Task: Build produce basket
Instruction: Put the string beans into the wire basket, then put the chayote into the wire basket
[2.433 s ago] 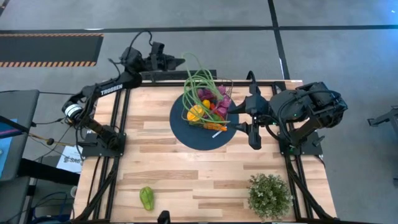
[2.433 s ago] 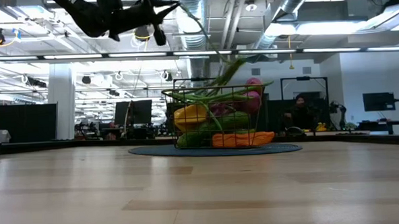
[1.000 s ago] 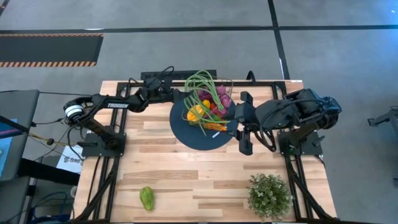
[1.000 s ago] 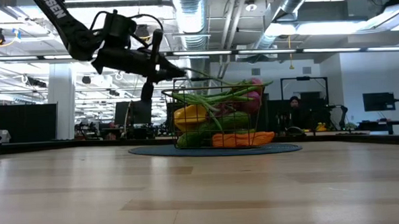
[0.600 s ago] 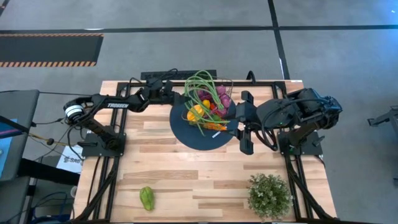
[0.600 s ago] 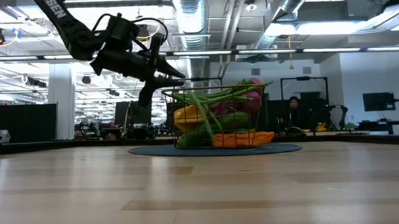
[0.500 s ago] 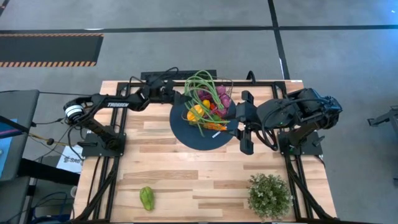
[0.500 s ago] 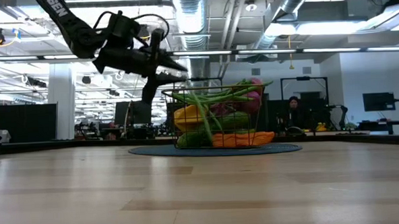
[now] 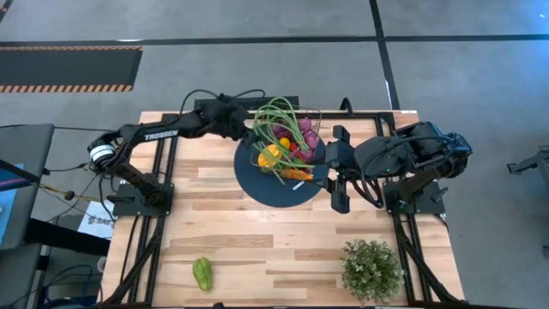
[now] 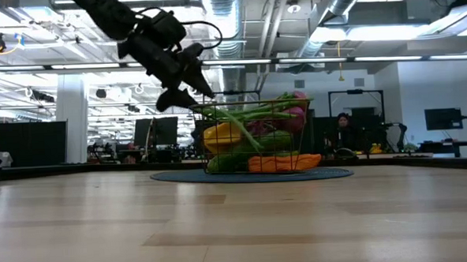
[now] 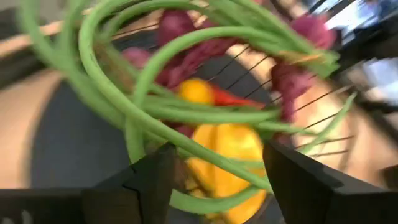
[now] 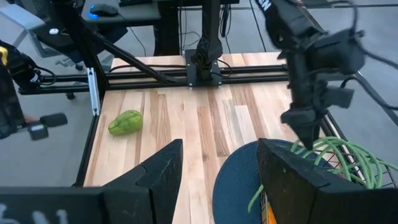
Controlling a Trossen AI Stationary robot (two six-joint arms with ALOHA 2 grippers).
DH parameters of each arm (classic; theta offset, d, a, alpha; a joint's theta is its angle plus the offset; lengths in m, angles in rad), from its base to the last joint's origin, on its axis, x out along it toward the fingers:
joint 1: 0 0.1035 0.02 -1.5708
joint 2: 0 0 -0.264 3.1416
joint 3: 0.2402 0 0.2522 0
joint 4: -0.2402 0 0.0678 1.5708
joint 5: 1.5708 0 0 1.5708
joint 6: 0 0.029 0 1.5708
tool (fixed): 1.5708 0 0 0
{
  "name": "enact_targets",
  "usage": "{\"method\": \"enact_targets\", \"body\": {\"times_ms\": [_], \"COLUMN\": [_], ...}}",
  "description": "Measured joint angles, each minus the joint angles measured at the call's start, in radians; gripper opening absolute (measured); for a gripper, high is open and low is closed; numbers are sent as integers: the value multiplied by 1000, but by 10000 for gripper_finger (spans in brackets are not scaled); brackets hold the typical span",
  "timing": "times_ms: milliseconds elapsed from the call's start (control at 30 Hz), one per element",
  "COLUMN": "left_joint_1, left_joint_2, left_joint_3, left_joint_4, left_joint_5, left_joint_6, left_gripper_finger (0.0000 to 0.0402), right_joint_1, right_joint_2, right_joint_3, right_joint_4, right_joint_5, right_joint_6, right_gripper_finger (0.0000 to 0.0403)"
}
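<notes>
A: Where's the left tool [image 9: 249,130]?

B: Spread at the basket [image 9: 290,142] rim, on the blue plate [image 9: 257,184] by the counter's [image 9: 223,232] far edge; long beans [image 9: 274,116] inside. Lift straight clear.

A: Right tool [image 9: 336,170]?

B: Spread, waiting beside the plate. The green pepper [image 9: 202,274] lies by the near edge.

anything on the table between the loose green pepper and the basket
No. In the high view the stretch from the green pepper up to the basket is bare wood, then the blue plate the basket sits on. The potted plant stands off to the side.
</notes>
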Motion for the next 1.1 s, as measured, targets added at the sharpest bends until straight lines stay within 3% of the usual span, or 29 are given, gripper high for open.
{"method": "enact_targets", "body": {"times_ms": [133,533,700,933,1100], "left_joint_1": [17,8,-15,-35,-37], "left_joint_2": [0,0,0,0,0], "left_joint_3": [119,443,436,377,370], "left_joint_4": [-166,-420,-514,-606,-635], "left_joint_5": [-50,-57,-66,-248,-294], "left_joint_6": [84,224,246,289,297], "left_gripper_finger": [244,264,264,264,264], "right_joint_1": [0,0,0,1,1], "right_joint_2": [0,0,0,0,0], "right_joint_3": [0,0,0,0,0], "right_joint_4": [0,-16,-16,-12,-7], "right_joint_5": [0,0,0,0,0], "right_joint_6": [0,-4,-4,-3,-3], "right_gripper_finger": [225,225,225,225,225]}}
